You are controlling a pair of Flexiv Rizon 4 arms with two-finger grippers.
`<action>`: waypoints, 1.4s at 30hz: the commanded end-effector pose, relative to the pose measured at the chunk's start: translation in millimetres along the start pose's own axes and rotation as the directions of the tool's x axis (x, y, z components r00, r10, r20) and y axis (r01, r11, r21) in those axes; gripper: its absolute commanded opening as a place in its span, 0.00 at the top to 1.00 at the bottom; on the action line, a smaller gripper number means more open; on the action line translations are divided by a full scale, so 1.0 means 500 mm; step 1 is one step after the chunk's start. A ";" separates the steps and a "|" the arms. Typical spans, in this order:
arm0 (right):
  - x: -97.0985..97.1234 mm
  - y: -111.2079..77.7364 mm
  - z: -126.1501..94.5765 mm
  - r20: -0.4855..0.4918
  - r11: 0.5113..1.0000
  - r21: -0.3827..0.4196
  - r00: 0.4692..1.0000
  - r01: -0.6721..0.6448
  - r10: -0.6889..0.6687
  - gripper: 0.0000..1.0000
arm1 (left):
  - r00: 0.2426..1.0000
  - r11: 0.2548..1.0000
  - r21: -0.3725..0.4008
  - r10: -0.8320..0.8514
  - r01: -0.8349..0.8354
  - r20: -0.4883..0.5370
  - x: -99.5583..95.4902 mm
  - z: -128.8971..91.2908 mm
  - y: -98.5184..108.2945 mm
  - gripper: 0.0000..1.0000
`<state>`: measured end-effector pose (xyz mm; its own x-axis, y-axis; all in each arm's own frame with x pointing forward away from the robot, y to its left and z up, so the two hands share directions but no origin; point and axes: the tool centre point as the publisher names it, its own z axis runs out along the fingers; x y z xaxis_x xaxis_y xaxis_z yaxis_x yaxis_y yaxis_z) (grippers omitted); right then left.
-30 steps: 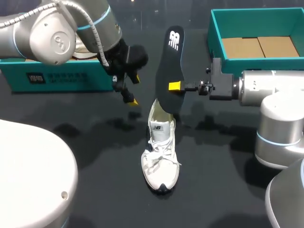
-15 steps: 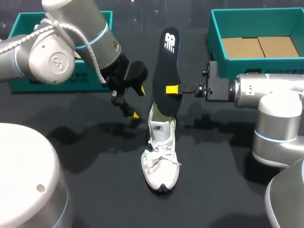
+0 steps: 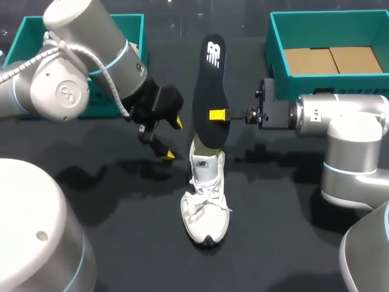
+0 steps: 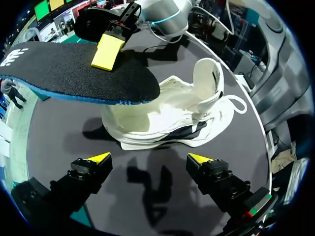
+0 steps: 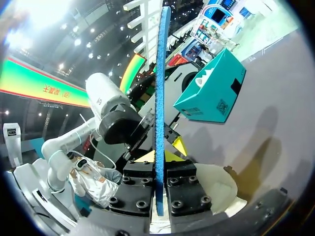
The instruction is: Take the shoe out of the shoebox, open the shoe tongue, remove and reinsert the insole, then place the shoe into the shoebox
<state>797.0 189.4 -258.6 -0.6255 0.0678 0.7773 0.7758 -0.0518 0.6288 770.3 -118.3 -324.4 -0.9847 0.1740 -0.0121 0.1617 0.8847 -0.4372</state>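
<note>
Centre-left in the head view, the left gripper [image 3: 171,139] hung spread and empty beside the shoe [image 3: 205,201]. The shoe lay mid-frame, its long axis running up-down and its toe toward the bottom edge. Over its heel opening the insole [image 3: 209,85] stood on end, in line with the shoe, pinched by the right gripper [image 3: 219,115] from the right.

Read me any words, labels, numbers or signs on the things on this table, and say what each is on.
Insole: white logo near one end, no readable words.
Shoe tongue: small label, too small to read.
Teal box: dark printed square on its side, too blurred to read.
</note>
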 end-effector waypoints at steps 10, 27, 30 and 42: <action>-0.017 -0.006 0.018 -0.048 0.999 -0.020 0.998 0.045 -0.046 1.00 | 1.000 0.999 0.032 0.011 -0.011 -0.007 0.001 0.036 -0.001 0.00; -0.026 -0.012 0.021 -0.098 0.994 -0.021 0.989 0.110 -0.112 1.00 | 1.000 1.000 0.008 -0.002 0.002 -0.016 0.004 0.069 -0.013 0.00; -0.026 -0.012 0.021 -0.098 0.994 -0.021 0.989 0.110 -0.112 1.00 | 1.000 1.000 0.008 -0.002 0.002 -0.016 0.004 0.069 -0.013 0.00; -0.026 -0.014 0.029 -0.093 0.988 -0.047 0.984 0.146 -0.149 1.00 | 1.000 1.000 -0.003 -0.015 0.015 -0.010 -0.005 0.079 -0.018 0.00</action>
<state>803.4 199.3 -272.0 -0.7368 -0.0260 0.6756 0.6753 -0.0779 0.7334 767.3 -140.2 -352.9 -0.9861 0.1661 0.0019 0.1484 0.8863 -0.4387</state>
